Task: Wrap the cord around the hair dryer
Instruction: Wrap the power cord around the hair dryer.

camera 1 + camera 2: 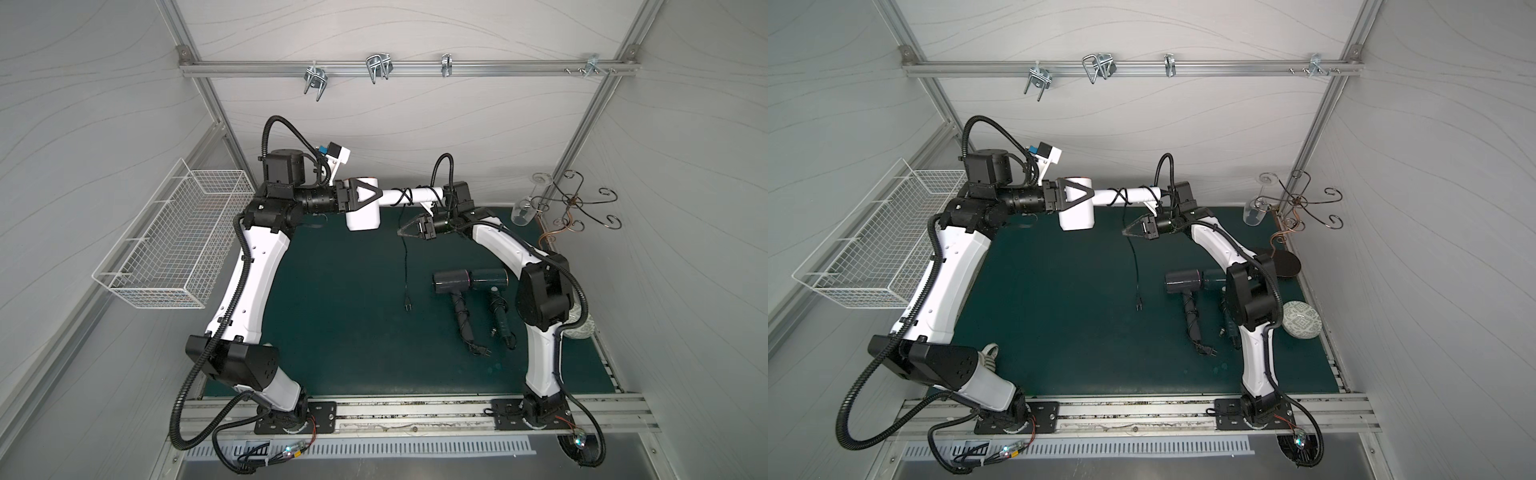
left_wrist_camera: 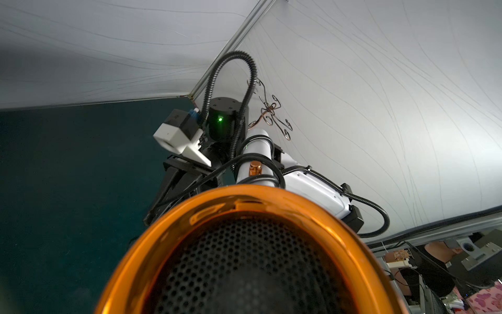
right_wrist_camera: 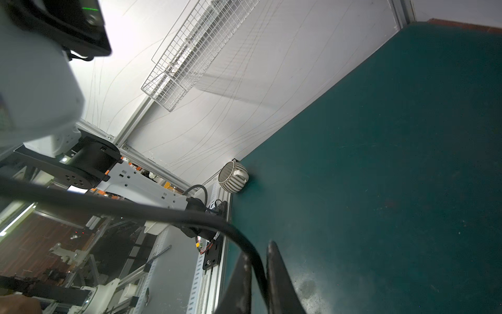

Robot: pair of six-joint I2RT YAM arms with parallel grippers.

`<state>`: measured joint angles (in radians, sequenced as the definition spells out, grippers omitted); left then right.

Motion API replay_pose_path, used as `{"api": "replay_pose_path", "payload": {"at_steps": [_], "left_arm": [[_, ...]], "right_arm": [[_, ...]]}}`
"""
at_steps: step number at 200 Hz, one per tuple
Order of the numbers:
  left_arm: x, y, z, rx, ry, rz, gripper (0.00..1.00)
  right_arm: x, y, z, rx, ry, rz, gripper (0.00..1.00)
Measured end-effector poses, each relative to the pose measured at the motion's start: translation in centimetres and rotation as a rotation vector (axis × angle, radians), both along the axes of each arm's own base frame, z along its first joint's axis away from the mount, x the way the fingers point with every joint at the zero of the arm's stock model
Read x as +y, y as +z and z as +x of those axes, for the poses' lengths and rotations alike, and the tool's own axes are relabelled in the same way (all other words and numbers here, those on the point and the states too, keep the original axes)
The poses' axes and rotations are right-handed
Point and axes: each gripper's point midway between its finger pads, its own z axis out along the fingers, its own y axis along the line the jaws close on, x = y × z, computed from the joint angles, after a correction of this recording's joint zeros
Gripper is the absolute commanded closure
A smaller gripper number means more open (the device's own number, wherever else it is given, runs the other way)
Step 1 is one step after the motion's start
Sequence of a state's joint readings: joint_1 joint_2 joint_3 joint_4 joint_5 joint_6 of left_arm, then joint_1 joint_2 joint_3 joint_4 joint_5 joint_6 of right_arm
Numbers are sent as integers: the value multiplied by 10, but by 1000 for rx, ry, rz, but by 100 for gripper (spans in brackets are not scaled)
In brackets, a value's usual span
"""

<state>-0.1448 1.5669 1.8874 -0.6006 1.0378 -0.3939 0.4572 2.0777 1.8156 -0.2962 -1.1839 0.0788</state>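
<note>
In both top views the left gripper [image 1: 359,195] holds the white hair dryer [image 1: 363,218] up off the green tabletop [image 1: 332,324], its jaws spread wide and clamped across the barrel. The handle [image 1: 419,194] sticks out level from that grip, its long axis pointing across toward the right arm. A few turns of the black cord [image 1: 405,266] already sit on the handle. The rest drops down past the right gripper [image 1: 405,232], which hangs just below and in front of the handle's far end. The plug [image 1: 407,306] lies on the tabletop beneath. Two dark hair dryers [image 1: 451,281] lie near the right arm, cords wound round their handles.

The left wrist view looks along the barrel, with its orange rim [image 2: 258,194] filling the foreground. Beyond it the handle runs away from the camera, cord loops around it, and one strand leads off to the right arm's dark jaws beside it.

The right wrist view shows the cord passing between the two fingers [image 3: 279,277]. The jaws are nearly together and closed on it, as far as I can judge. A striped mug [image 3: 233,176] stands at the tabletop's edge, well apart.

The next turn probably falls to the right arm, which is nearer the loose length. It would have to carry the cord around the handle, across its long axis, while the left arm keeps the dryer level.
</note>
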Motion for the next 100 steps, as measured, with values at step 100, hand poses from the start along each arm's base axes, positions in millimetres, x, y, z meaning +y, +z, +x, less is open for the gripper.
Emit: {"api": "replay_pose_path", "payload": {"at_steps": [100], "left_arm": [[6, 63, -5, -195, -65, -128, 100]], "right_arm": [[24, -64, -10, 86, -3, -100, 73]]}}
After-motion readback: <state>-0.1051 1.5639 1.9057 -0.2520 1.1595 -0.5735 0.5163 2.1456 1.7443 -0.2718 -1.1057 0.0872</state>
